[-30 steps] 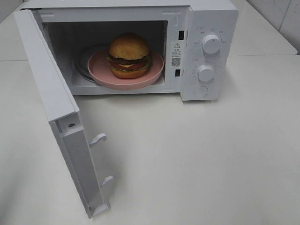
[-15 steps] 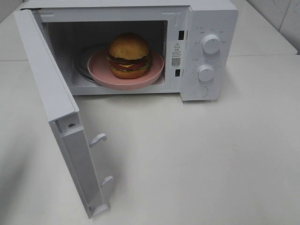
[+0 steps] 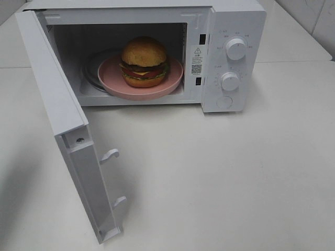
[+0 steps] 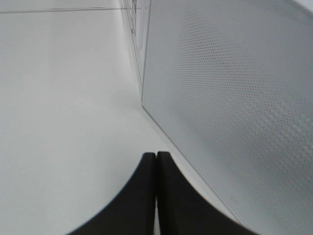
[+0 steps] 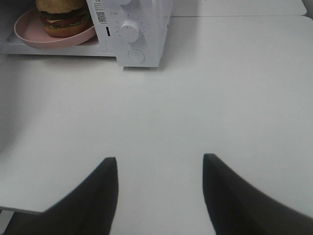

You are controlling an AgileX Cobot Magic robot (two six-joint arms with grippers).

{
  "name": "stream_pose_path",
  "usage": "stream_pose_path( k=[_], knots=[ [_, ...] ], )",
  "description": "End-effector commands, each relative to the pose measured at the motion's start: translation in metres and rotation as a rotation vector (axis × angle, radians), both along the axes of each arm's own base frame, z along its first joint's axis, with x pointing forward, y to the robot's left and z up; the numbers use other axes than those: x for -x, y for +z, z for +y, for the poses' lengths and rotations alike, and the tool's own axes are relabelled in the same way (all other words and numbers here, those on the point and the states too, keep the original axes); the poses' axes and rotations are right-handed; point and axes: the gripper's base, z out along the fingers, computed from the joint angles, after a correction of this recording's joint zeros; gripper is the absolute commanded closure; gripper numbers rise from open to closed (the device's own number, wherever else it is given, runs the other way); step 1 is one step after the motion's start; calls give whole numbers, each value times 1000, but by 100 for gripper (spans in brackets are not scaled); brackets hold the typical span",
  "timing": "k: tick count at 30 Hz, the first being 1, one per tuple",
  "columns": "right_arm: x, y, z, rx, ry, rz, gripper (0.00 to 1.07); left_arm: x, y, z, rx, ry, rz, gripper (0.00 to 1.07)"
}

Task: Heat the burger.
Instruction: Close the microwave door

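The burger point(image 3: 144, 61) rests on a pink plate point(image 3: 112, 78) inside the open white microwave point(image 3: 233, 31). In the right wrist view the burger point(image 5: 63, 17) and plate point(image 5: 29, 33) show at the far side of the table. The microwave door point(image 3: 57, 110) swings wide toward the front left. My left gripper point(image 4: 156, 157) is shut, with nothing in it, close beside the door's dotted outer face point(image 4: 234, 98). Back from the microwave, my right gripper point(image 5: 160, 161) hangs open and empty over bare table. Neither arm shows in the high view.
Two knobs point(image 3: 236, 48) point(image 3: 230, 81) and a round button point(image 3: 224, 102) sit on the microwave's right panel. The white table point(image 3: 220, 178) spreads out in front of the microwave. A glass turntable point(image 3: 90, 68) lies under the plate.
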Motion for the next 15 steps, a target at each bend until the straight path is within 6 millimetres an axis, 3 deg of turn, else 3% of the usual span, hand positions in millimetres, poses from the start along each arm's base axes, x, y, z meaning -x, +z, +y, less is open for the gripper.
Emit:
stream_pose_path(
  k=[1, 5, 15],
  knots=[
    [3, 0, -1, -7, 1, -36, 56, -9, 0, -11, -29, -59, -9, 106],
    [3, 0, -1, -7, 1, -36, 56, -23, -5, -34, -72, -120, -29, 106],
    [3, 0, -1, -7, 1, -36, 56, -41, -22, -63, -94, -195, 13, 106]
  ],
)
